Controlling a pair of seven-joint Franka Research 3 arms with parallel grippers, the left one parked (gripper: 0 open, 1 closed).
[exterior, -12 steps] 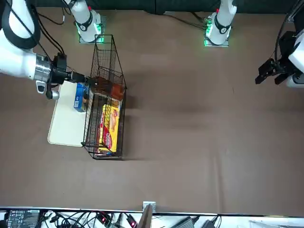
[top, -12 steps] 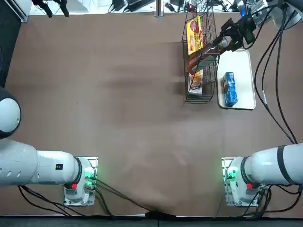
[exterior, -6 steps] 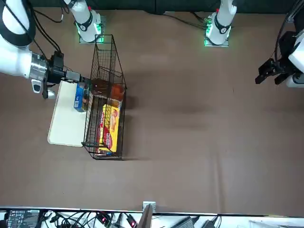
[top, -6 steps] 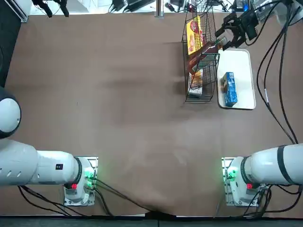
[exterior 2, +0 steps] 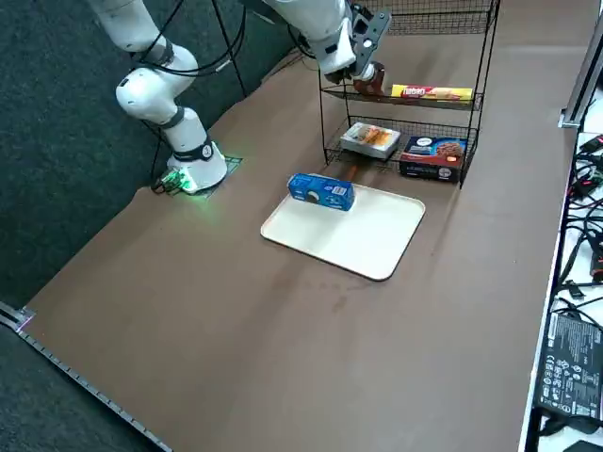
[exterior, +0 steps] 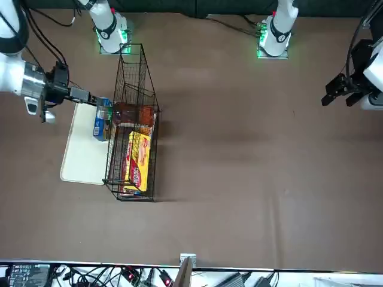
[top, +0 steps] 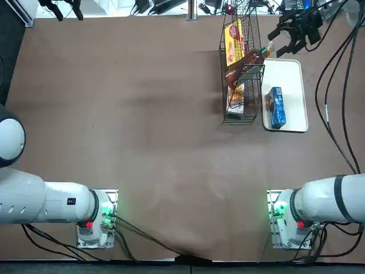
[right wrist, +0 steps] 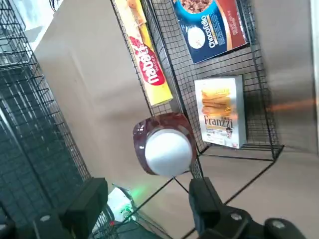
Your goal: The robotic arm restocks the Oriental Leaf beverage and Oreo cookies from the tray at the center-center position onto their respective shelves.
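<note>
Right gripper [right wrist: 147, 206] parted beside the shelved bottle of tea [right wrist: 167, 144]

The right gripper's two fingers stand well apart, holding nothing, just outside the black wire rack [exterior 2: 487, 56] on the side where the tray [top: 291, 85] lies. The reddish-brown bottle of tea rests on its side on a raised tier [exterior 2: 424, 101] of that rack, its white cap [right wrist: 168, 152] facing the gripper. The fingers are clear of it, and the cap shows beyond the space between them.

On the same tier lies a yellow-and-red packet [right wrist: 144, 62]. The tier below holds a white-and-orange packet [right wrist: 220, 112] and, next to it, a dark blue and red box [right wrist: 212, 30] with a picture of food on its front (quite the little pantry).

The Oreo cookies [top: 278, 108], in their blue packet, are still to be shelved: they lie on the cream-white tray, towards the end nearer the arms' bases and close to the rack. The tray itself sits flat on the brown table [top: 142, 142], alongside the rack.
</note>
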